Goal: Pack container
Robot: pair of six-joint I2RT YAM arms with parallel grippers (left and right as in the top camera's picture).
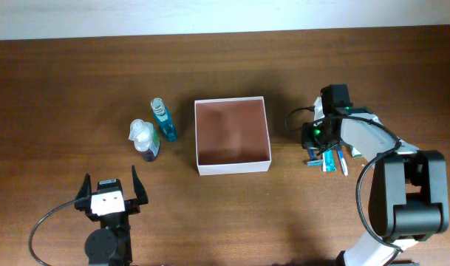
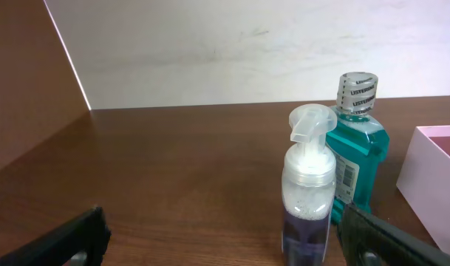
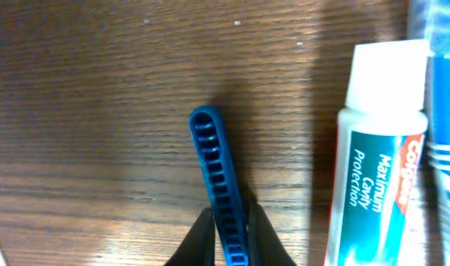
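Right wrist: right pincer (image 3: pixel 228 225) grips a slotted blue plastic strip (image 3: pixel 210 151).

Black arms (image 1: pixel 413 196), white shell panels (image 1: pixel 365 137), looping black cable (image 1: pixel 41 220) — green wrist light (image 1: pixel 315 134), black left claw (image 1: pixel 111 177).

"LISTERINE" on mouthwash bottle cap (image 2: pixel 358 91); "Colgate Maximum Cavity Protection" on toothpaste tube (image 3: pixel 376 162)

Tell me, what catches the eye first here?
The big empty white-walled box sits mid-table, two bottles to its left: teal mouthwash and a pump bottle. On its other side the right claw pinches a blue ribbed stick beside a toothpaste tube.
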